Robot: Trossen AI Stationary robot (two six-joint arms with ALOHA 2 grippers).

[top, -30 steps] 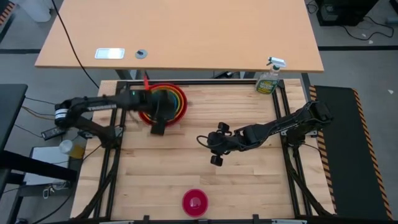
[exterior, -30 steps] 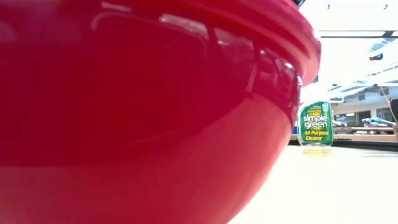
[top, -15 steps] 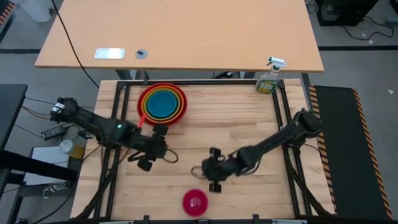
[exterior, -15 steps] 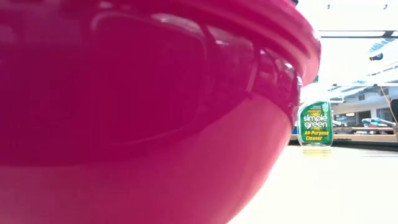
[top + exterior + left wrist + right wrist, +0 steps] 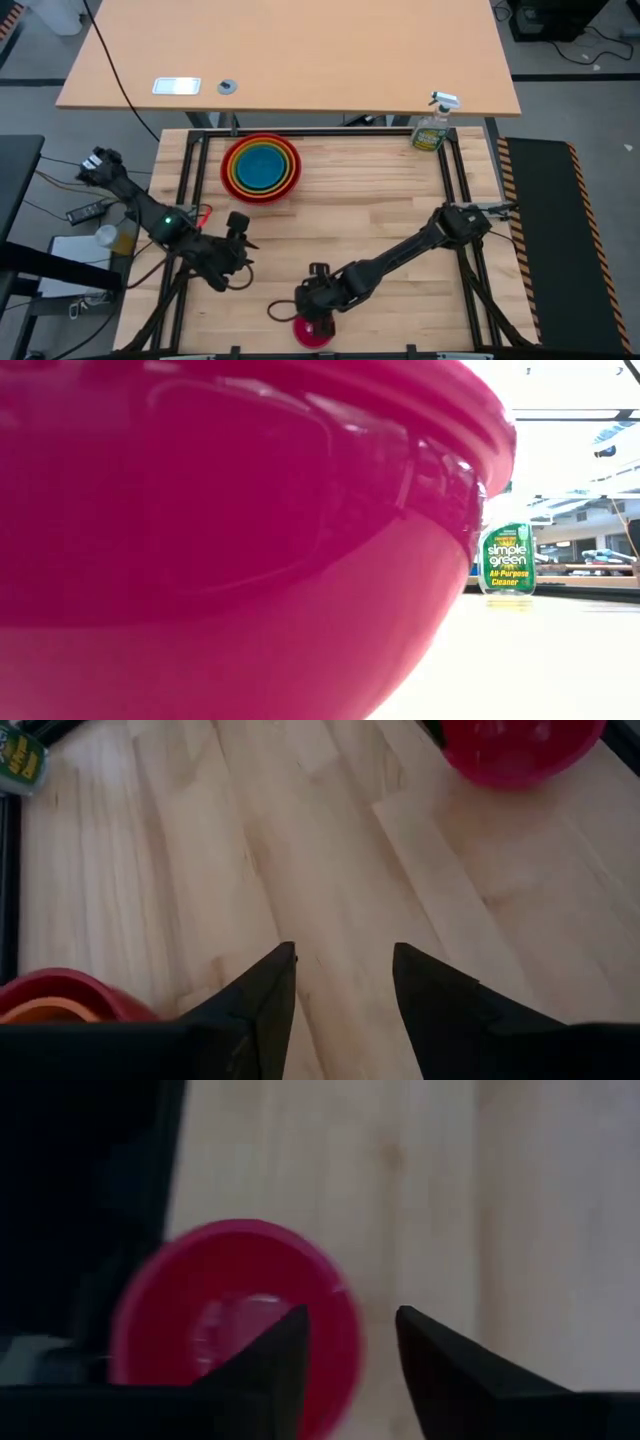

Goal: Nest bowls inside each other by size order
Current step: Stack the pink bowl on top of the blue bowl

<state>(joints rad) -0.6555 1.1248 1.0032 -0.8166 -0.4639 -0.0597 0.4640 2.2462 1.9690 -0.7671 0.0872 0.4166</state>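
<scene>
The red, orange, yellow-green and blue bowls sit nested, the blue innermost, at the table's far left; the stack's edge shows in the left wrist view. The magenta-pink bowl rests upright on its base at the near edge and fills the low view. My right gripper is open just above it, its fingers standing on either side of the bowl's rim; I cannot tell whether they touch. My left gripper is open and empty at the near left.
A green spray bottle stands at the table's far right corner and shows in the low view. A black metal frame runs along the table's edges. Bare wood lies between the stack and the magenta bowl.
My left gripper has drawn away from the bowl stack toward the table's near left, leaving the blue bowl uncovered in the stack. My right gripper has gone from the table's middle toward the near edge, down over the magenta bowl. The bowls have kept still.
</scene>
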